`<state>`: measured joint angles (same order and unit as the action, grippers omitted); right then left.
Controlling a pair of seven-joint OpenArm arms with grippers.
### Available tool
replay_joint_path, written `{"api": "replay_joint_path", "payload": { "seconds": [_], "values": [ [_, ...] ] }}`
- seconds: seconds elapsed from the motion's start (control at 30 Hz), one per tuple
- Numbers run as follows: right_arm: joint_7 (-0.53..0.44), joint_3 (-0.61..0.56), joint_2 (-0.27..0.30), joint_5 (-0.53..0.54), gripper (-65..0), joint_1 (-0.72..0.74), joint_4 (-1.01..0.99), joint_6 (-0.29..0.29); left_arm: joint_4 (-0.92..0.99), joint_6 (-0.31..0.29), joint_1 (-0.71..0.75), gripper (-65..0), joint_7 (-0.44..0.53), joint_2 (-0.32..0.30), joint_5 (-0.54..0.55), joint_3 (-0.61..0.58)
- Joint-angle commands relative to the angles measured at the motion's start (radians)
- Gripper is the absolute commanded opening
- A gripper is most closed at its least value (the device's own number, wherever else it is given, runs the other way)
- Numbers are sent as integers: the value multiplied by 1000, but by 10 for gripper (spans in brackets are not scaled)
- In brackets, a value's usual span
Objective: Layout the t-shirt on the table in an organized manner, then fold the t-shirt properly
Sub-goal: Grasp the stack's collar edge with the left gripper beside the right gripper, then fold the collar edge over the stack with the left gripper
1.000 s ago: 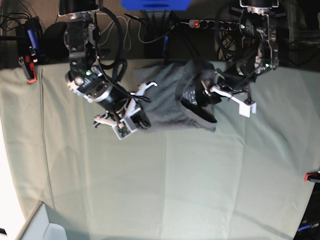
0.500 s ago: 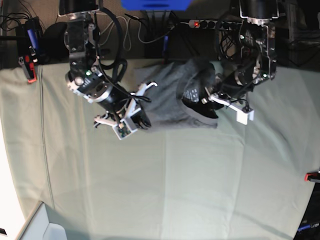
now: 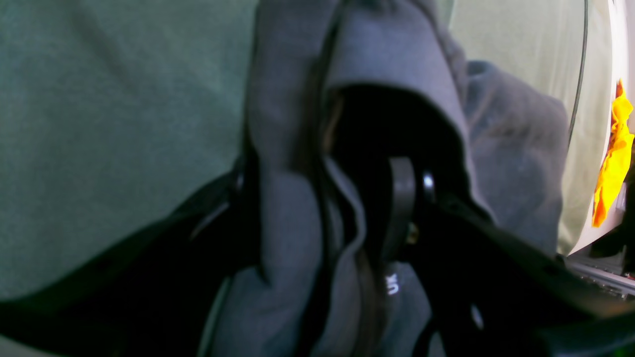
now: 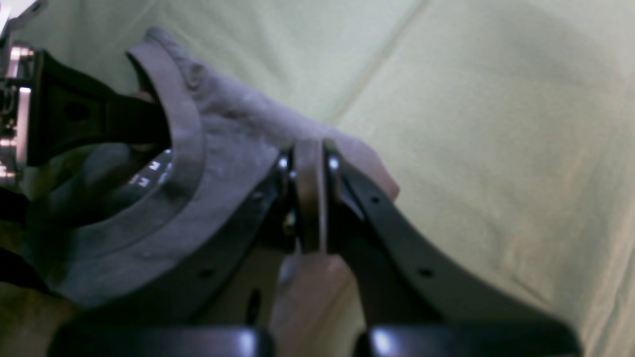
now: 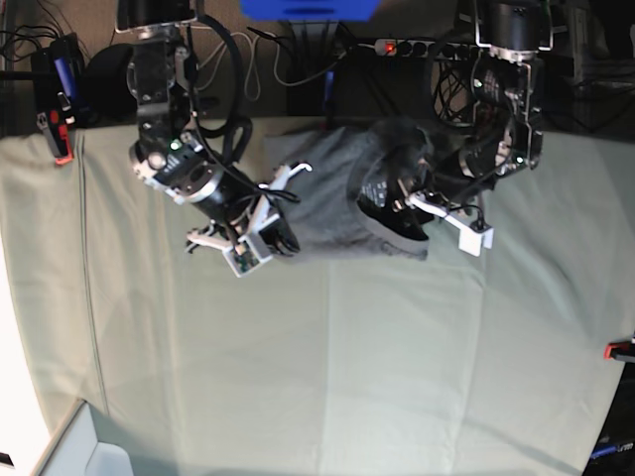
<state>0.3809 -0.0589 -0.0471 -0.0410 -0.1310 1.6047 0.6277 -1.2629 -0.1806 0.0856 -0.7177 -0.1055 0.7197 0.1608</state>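
Both end effectors, left (image 5: 415,203) and right (image 5: 281,230), pinch the t-shirt (image 5: 332,198) between them

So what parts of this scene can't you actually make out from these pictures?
- Left wrist view: the left gripper is buried in blurred folds of the t-shirt, so its hold is unclear.
- Base view: the shirt's sleeves and hem, bunched under both arms.
- Right wrist view: the collar label, too blurred to read.

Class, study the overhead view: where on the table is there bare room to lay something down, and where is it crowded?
Free: the near half of the table, below the t-shirt, and the strip right of the left tool toward a red clamp. Crowded: the far middle, where the right tool and the left one grip the bunched shirt.
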Motion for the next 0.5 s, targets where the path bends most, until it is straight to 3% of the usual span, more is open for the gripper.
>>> {"api": "replay_joint_path", "payload": {
  "seconds": [0.0, 0.07, 0.13, 0.3, 0.47],
  "values": [
    [-24, 1, -1, 14, -646, 11, 16, 1, 1, 19, -13, -343, -24, -12, -27, -5],
    [-24, 1, -1, 14, -646, 11, 18, 1, 1, 19, -14, -350, -24, -12, -27, -7],
    [-24, 1, -1, 14, -646, 11, 23, 1, 2, 19, -14, -396, -24, -12, -27, -7],
    [-24, 3, 14, 14, -646, 11, 42, 1, 4, 20, -31, -628, -29, -9, -28, -8],
    [-24, 3, 23, 16, -646, -26, 111, 1, 73, 22, -74, -648, -29, -15, -28, -50]
  ]
}}
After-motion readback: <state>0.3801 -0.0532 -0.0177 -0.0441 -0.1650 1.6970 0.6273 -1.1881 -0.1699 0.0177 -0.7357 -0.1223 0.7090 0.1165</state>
